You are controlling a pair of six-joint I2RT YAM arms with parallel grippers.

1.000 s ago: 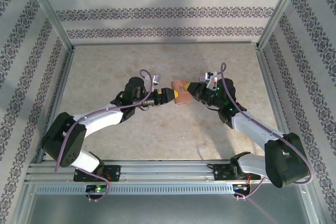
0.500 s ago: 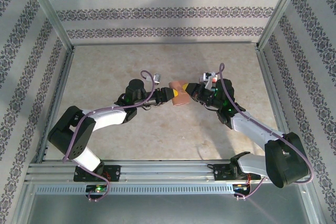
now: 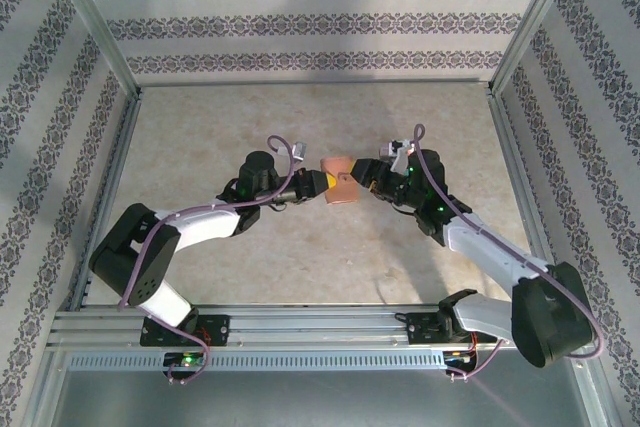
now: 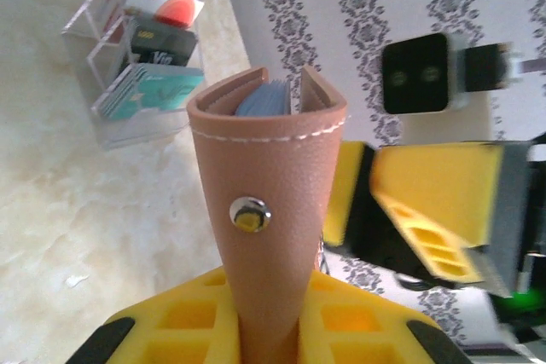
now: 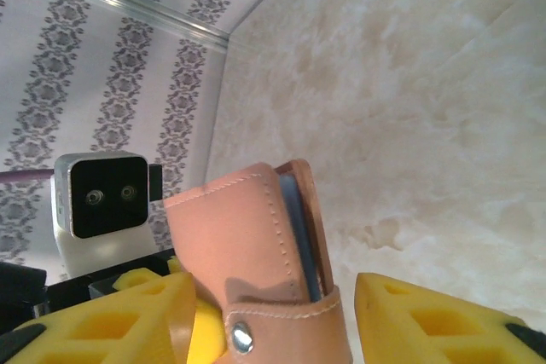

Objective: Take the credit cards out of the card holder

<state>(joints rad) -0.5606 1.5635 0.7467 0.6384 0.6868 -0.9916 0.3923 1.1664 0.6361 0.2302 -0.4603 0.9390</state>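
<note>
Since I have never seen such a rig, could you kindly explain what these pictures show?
These are two robot arms bolted at the near edge of a table. One picture looks down from above; the other two come from a camera on each wrist. The left tool and the right tool meet at a pink card holder over the table. The left tool clamps it; the right tool's yellow fingers stand open either side. A bluish card peeks from its top. On the table stands a clear rack holding teal, dark and red-marked cards.
</note>
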